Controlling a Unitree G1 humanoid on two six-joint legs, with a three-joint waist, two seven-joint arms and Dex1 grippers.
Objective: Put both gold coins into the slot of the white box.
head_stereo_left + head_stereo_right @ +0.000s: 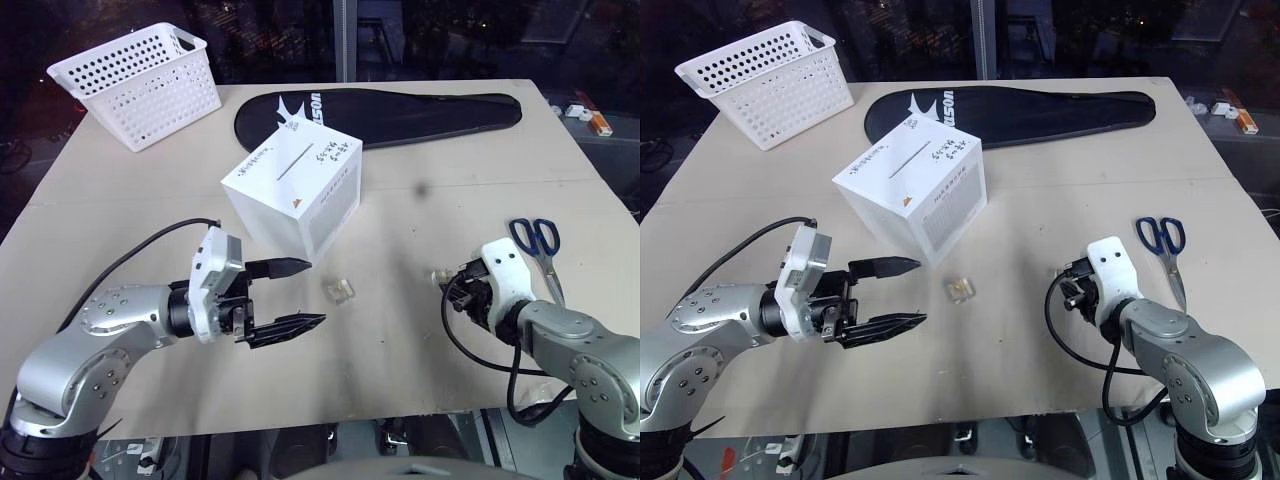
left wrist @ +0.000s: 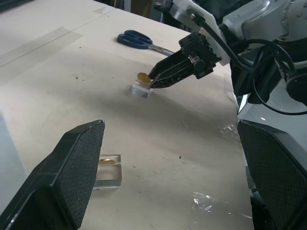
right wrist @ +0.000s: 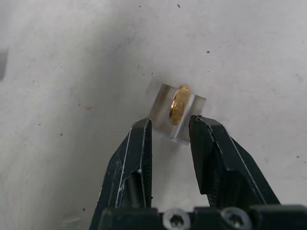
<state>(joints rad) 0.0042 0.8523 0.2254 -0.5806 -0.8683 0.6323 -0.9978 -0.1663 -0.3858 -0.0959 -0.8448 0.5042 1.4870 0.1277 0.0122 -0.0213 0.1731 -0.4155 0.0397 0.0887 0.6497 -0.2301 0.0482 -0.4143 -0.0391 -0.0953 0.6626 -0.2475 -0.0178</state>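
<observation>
Jaws of the right gripper (image 3: 170,127) were narrowed around one coin (image 3: 178,104) standing in its clear case (image 3: 163,115), barely at the tips; a slip could be caused. Left gripper (image 1: 290,297) was spread wide, the other coin (image 1: 341,288) just beyond.

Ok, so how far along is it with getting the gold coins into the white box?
Nothing looks done yet: both coins are out on the table. In hand: the right end effector is down at one gold coin. The other gold coin lies near the white box, by the open, empty left end effector. Left: both coins through the slot.
</observation>
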